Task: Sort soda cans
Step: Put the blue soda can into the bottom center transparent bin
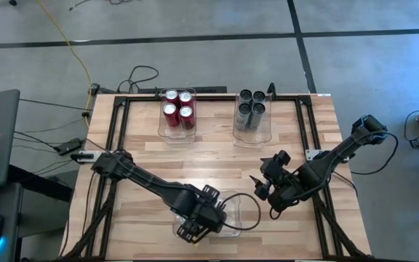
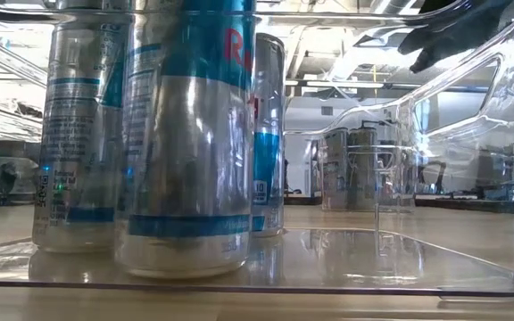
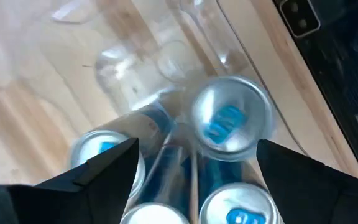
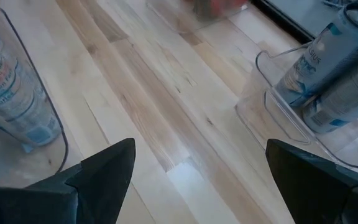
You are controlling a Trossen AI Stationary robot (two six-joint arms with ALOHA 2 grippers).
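While the left gripper is being held over the clear bin at roughly 6 o'clock on the table, its fingers are standing spread and nothing is being grasped between them. In the left wrist view, four silver-and-blue cans are being looked down on, with one silver-and-blue can sitting right between the fingertips. It's looking like a just-placed can, though that part is blurred, so it can't be called for sure.

For doing this step well, the fingers should be lifted straight up and kept wide, since the neighbouring cans are packed touching each other and a sideways drag would probably be knocking one over.

The red cans are being kept in a bin at about 11 o'clock, the dark grey cans in another at about 1 o'clock, both well apart from the action.

The right gripper is waiting at around 4 o'clock, jaws spread and empty, just beside the near bin. It's best left parked there so the two arms aren't being crowded.
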